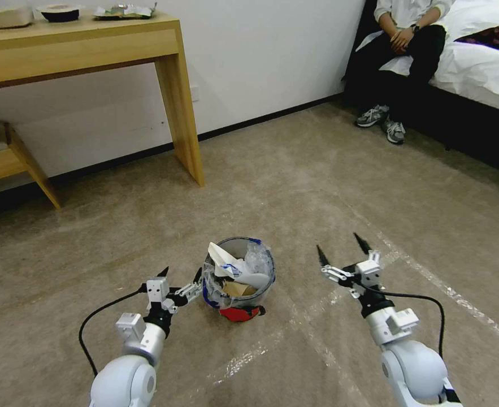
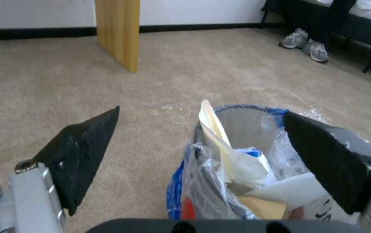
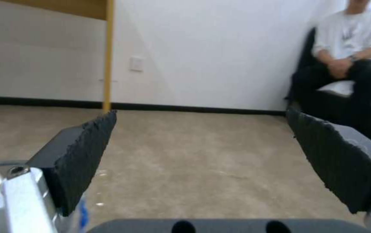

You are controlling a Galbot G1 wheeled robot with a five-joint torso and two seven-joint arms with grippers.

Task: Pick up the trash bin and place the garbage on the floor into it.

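Note:
The trash bin [image 1: 262, 255] stands on the floor [image 1: 317, 186] in front of me, with a grey rim, a red base and a crinkly clear liner with blue marks. Garbage [image 1: 233, 267] fills it: white flat pieces, brown paper and wrappers. My left gripper [image 1: 181, 275] is open at the bin's near-left side. In the left wrist view, the left gripper [image 2: 201, 111] has one finger over the carpet outside the rim [image 2: 241, 107] and the other outside it too. I cannot tell whether it touches the bin. My right gripper [image 1: 341, 249] hangs open to the right of the bin, over carpet [image 3: 201, 111].
A wooden desk leg [image 1: 184, 118] stands at the back left, with a low wooden bench [image 1: 12, 152] beside it. A person sits on the bed [image 1: 486, 73] at the back right, shoes [image 1: 382, 121] on the carpet. White tape lines [image 1: 430, 277] cross the floor near my right arm.

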